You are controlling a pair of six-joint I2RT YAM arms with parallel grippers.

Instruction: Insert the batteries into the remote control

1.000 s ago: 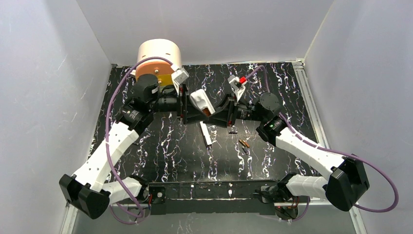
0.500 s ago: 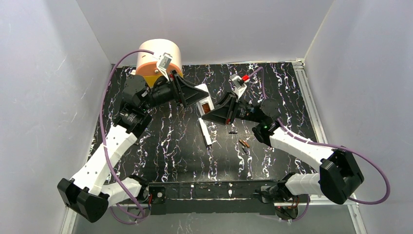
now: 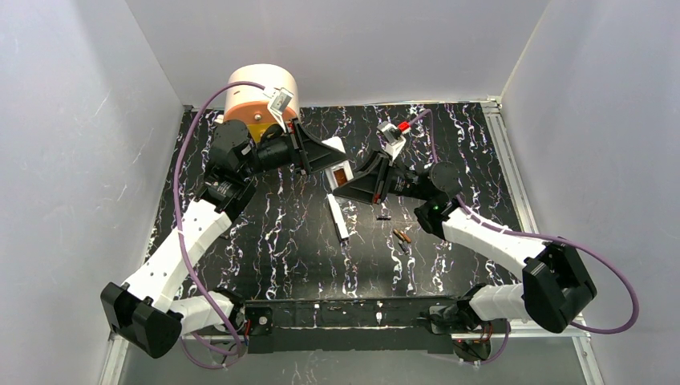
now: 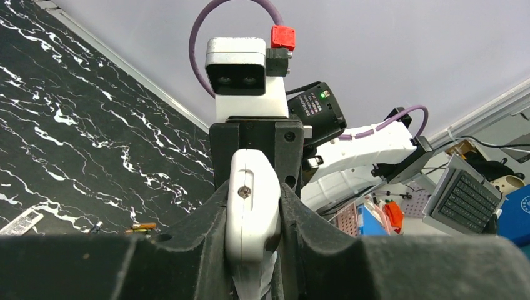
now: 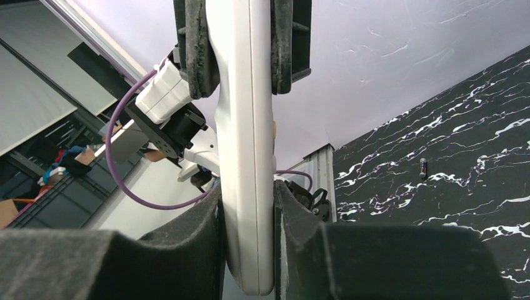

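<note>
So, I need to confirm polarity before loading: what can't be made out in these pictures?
The remote control compartment: the top view is too small to tell contents or markings.
Its button face: both wrist views show only narrow sides, clamped by the left gripper and right gripper.
The batteries: the top view is too small to tell which end is which.

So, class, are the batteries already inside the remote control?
No, the batteries lie on the table, apart from the remote control.

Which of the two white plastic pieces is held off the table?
The remote control, clamped by the left gripper and the right gripper; the narrow white bar lies flat on the table.
</note>
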